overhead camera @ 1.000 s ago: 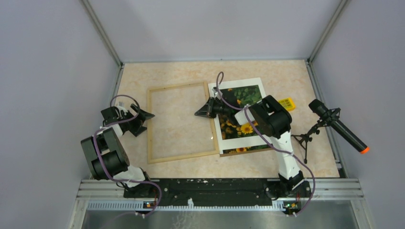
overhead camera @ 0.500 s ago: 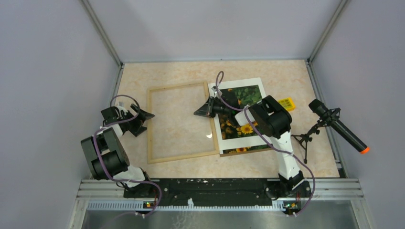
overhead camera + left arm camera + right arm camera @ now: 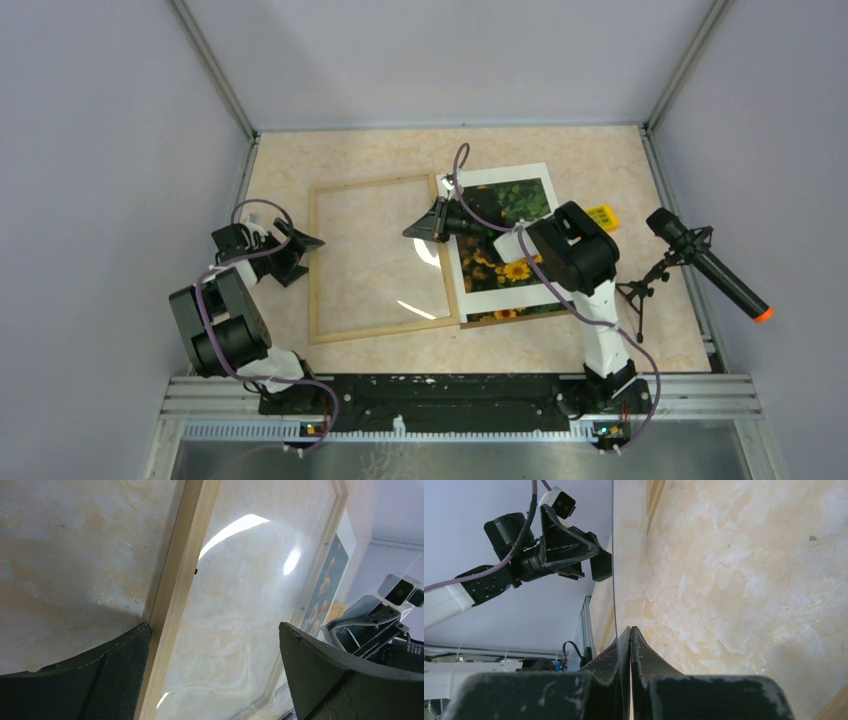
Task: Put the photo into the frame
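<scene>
Marbled beige worktop (image 3: 400,155) between grey walls carries the light wood frame (image 3: 313,270) left of centre, with the sunflower photo (image 3: 515,200) just beside its right rail. The right gripper (image 3: 630,629) pinches a clear pane (image 3: 250,595) tilted over the frame. The left gripper (image 3: 214,630) is spread wide at the frame's left rail.

We see the light wooden rectangular picture frame (image 3: 313,265) at centre, the rectangular sunflower photo print (image 3: 512,200) just beside its right edge.
</scene>
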`<state>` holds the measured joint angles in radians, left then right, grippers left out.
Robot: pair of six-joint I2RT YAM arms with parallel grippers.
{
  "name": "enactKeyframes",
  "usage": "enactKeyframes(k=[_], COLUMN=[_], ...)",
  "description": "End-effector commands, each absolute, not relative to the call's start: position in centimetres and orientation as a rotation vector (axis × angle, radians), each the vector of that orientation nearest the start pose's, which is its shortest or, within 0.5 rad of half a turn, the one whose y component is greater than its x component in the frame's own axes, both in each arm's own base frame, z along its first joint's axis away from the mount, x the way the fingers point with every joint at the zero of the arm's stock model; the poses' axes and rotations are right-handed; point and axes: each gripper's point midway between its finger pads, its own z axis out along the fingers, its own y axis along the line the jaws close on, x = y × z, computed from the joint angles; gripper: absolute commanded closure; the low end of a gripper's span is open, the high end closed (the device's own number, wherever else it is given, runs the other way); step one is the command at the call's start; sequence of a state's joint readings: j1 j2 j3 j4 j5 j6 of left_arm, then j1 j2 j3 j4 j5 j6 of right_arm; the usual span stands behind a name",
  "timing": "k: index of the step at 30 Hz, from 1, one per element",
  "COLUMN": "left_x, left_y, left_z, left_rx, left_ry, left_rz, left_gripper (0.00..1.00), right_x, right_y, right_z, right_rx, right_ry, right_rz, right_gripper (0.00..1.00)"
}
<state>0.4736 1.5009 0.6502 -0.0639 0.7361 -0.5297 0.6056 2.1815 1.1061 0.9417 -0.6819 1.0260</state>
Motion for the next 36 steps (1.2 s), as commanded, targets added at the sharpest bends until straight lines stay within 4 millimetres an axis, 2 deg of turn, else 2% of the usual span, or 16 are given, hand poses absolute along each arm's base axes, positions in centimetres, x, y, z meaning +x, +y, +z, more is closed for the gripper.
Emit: enactKeyframes(k=[1, 11, 29, 36], left_x=[32.0, 31.9, 31.9, 31.9], left_y=[0.1, 0.1, 0.0, 0.0], left_z=[7.1, 7.0, 7.0, 7.0], left_rx=[-0.837, -0.838, -0.837, -0.838], left_ry=[2.204, 2.205, 2.206, 2.205], left_rz=[-1.04, -1.039, -1.052, -1.05], left_gripper=[0.01, 0.01, 0.01, 0.01], right_x=[34.9, 35.6, 35.8, 35.9], right_y=[42.5, 42.3, 42.9, 42.8], right_z=[12.7, 9.7, 7.0, 6.8], right_rx=[-0.246, -0.156, -0.16, -0.145], right_ry=[1.915, 2.016, 2.119, 2.156], right_rz=[1.752, 1.701, 1.705, 1.719], right_gripper=[1.0, 1.0, 1.0, 1.0])
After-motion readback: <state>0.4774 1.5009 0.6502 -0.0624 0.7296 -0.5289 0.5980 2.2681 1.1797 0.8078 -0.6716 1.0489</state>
